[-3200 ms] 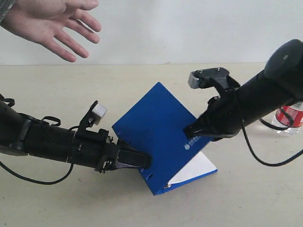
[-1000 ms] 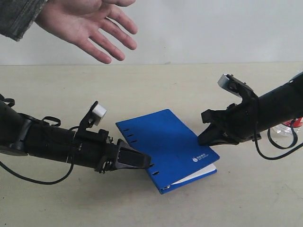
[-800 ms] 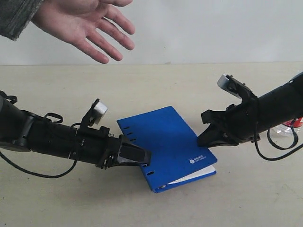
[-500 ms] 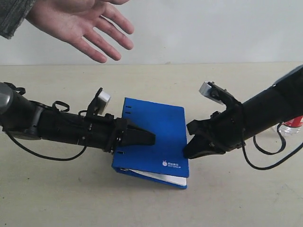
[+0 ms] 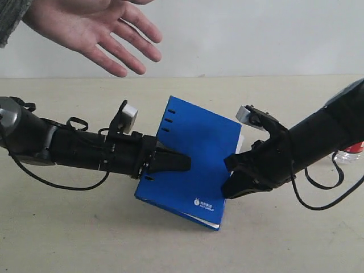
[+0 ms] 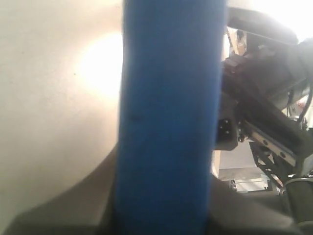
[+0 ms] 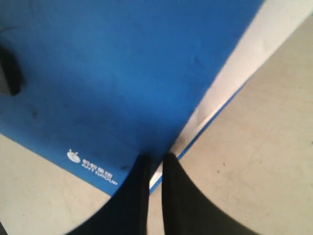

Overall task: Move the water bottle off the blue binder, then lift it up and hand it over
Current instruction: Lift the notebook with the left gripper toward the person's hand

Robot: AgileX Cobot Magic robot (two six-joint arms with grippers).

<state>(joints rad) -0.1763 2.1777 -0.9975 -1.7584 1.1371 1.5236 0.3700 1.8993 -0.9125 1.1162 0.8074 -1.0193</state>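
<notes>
The blue binder is tilted up off the table, its ring-slot edge uppermost and its white logo low. My left gripper is shut on its left edge; in the left wrist view the binder fills the space between the jaws of that gripper. My right gripper is shut, its tips pressed against the opposite lower edge. In the right wrist view that gripper touches the cover's edge where the binder shows white pages. The water bottle stands on the table at the far right, partly hidden by the right arm.
A person's open hand hovers palm-up at the upper left above the table. Black cables loop beside both arms. The right arm shows beyond the binder in the left wrist view.
The binder went from lying nearly flat to tilted up off the table. My left gripper pushed in onto its ring edge and closed. My right gripper moved left and lower against the opposite edge.
</notes>
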